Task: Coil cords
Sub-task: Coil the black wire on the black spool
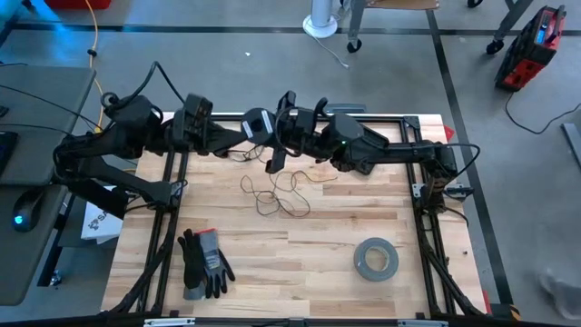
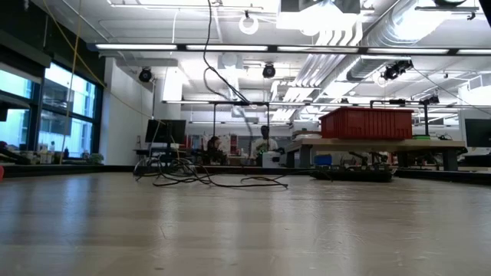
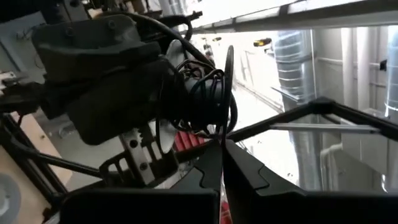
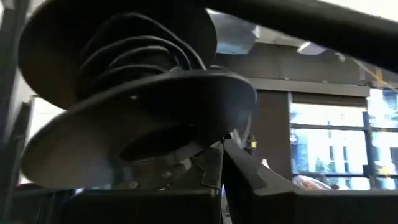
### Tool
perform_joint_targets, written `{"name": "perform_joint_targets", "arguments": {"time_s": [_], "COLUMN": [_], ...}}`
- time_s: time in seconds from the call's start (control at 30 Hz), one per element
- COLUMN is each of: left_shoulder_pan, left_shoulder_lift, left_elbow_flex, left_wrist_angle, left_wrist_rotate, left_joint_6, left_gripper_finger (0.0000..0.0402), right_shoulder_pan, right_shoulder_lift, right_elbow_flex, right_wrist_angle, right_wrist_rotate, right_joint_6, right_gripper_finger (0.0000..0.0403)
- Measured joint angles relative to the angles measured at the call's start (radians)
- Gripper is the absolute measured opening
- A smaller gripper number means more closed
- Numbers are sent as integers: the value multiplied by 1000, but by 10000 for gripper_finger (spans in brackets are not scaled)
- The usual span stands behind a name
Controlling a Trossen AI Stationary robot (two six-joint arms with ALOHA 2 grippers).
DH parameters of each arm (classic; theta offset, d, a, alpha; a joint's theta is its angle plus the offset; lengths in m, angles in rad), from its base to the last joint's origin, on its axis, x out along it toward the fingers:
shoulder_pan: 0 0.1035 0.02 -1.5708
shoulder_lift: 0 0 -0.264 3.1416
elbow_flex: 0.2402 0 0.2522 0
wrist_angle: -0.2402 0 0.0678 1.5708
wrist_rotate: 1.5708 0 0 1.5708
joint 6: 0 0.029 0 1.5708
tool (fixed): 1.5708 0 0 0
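Seen from above, the two dark arms meet over the far edge of the light wooden slatted table (image 1: 300,232), toward 12 o'clock from the table's centre. The left gripper (image 1: 243,136) reaches in from 9 o'clock; its wrist view shows its two dark fingers (image 3: 239,171) drawn together to a narrow gap, with the rim of the black spool, seen edge-on, held between their tips. The right gripper (image 1: 283,136) comes in from 3 o'clock and carries the small round black plastic spool (image 3: 211,93), lifted off the table; its jaws are closed on it. In the right wrist view the spool (image 4: 134,102) fills the picture — several turns of cord lie wound on its core between the two flanges. The unwound part of the cord lies in loose, tangled loops on the wood just below the grippers, near the table's centre; the low view shows the same tangle (image 2: 203,178) resting flat on the tabletop. A pair of grey-and-black work gloves (image 1: 204,263) lies toward 8 o'clock, and a grey roll of tape (image 1: 376,259) lies flat toward 4 o'clock — both well apart from the cord.
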Motion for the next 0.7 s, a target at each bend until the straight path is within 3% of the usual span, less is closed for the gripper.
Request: {"name": "perform_joint_targets", "arguments": {"time_s": [0.17,0.37,0.7], "left_shoulder_pan": [1,1,20], "left_shoulder_lift": [-8,-46,-156], "left_elbow_flex": [0,0,-1], "left_wrist_angle": [-5,-138,-349], "left_wrist_rotate": [48,147,93], "left_joint_6": [-13,-79,-31], "left_gripper_finger": [0,0,0], "right_shoulder_pan": [4,-7,-34], "right_shoulder_lift": [0,0,-1], "right_elbow_flex": [0,0,0], "right_wrist_angle": [0,1,-37], "right_wrist_rotate": [-48,-53,-49], "right_joint_6": [-24,-32,-123], "right_gripper_finger": [0,0,0]}}
